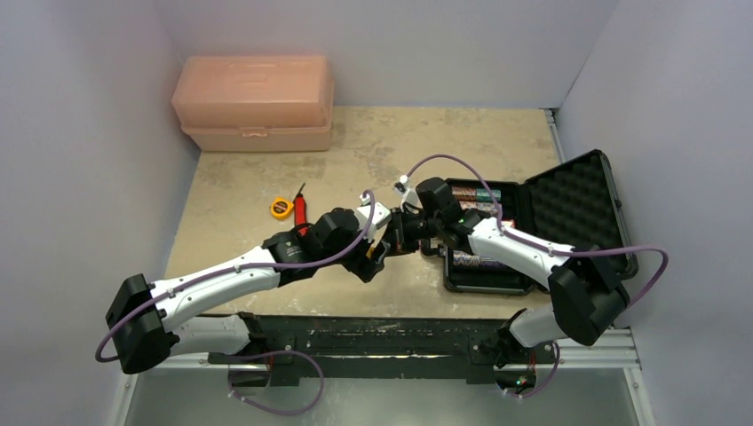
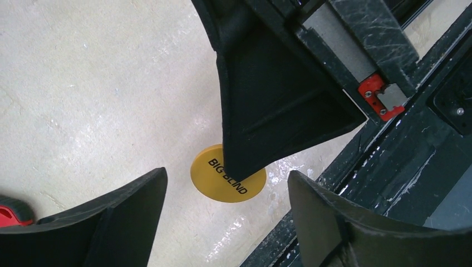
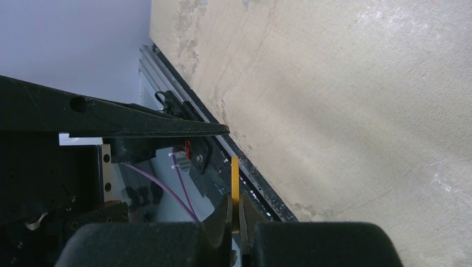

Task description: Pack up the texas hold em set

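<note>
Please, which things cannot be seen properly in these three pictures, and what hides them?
Left wrist: the yellow disc is partly behind a finger of the right gripper.
Right wrist: the disc shows edge-on between the shut jaws; its print unreadable.
Top external: the right arm covers part of the open case; the poker chips too small to count.
Left wrist: a red thing, cut by the left edge.

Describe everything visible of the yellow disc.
The disc is thin, flat and round, yellow and smooth like plastic, with BIG BLIND printed in black on one face. The right gripper pinches its edge, one finger covering the top of that face. It sits ahead of the open left gripper, untouched by it. It does not touch the table.
</note>
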`<state>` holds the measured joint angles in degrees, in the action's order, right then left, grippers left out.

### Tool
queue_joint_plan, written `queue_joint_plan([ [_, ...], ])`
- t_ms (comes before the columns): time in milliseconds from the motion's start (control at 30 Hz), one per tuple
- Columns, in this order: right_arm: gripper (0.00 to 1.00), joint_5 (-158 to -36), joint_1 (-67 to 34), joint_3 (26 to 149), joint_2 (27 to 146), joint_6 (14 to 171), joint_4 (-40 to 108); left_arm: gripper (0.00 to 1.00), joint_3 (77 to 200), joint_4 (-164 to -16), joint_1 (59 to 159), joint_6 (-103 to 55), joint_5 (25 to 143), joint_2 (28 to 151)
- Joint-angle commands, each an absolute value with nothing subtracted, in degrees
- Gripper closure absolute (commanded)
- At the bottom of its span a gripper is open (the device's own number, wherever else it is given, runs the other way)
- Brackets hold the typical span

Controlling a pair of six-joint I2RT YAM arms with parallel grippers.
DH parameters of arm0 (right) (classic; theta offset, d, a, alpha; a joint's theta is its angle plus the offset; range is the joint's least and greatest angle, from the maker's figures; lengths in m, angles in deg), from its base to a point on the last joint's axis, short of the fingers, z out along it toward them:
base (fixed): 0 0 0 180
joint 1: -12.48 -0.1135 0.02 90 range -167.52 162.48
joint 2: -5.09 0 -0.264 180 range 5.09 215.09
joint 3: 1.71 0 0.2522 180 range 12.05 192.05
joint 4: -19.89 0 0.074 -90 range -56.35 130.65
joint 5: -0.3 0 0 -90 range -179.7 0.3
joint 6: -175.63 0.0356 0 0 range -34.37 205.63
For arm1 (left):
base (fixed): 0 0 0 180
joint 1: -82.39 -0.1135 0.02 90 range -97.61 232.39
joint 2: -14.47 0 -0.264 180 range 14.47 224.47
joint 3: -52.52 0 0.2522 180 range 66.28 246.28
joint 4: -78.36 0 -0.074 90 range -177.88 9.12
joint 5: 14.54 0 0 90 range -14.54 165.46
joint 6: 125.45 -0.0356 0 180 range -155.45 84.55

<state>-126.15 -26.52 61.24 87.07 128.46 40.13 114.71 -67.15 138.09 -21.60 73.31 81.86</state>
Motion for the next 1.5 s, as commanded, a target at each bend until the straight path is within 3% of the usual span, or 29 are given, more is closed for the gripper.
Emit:
queue_joint_plan([
  [0, 1.0, -124.7, -26.8, 63.6, 84.7, 128.4, 40.3, 0.18, 114.2, -69.7, 138.7, -22.7, 73.0, 79.9],
  [233, 1.0, -123.0, -26.8, 63.8, 84.2, 127.6, 41.7, 0.11, 114.3, -68.5, 138.8, -22.8, 72.5, 78.0],
  [567, 1.0, -117.4, -26.8, 65.4, 82.3, 126.4, 46.1, 0.09, 118.2, -61.4, 138.8, -24.2, 68.4, 70.4],
  [700, 1.0, -110.9, -26.7, 66.2, 80.4, 127.0, 48.9, 0.09, 121.3, -57.5, 138.9, -25.2, 64.9, 67.9],
  [867, 1.0, -101.0, -26.0, 66.3, 77.7, 128.3, 53.2, 0.0, 123.8, -56.5, 138.8, -27.2, 57.8, 65.3],
  [1133, 1.0, -90.0, -23.2, 64.0, 69.4, 132.3, 58.2, 0.0, 129.0, -52.1, 138.7, -30.6, 40.4, 69.6],
  [1467, 1.0, -76.3, -17.6, 60.1, 58.2, 135.6, 64.9, 0.0, 132.3, -53.8, 138.8, -39.4, 36.9, 71.3],
])
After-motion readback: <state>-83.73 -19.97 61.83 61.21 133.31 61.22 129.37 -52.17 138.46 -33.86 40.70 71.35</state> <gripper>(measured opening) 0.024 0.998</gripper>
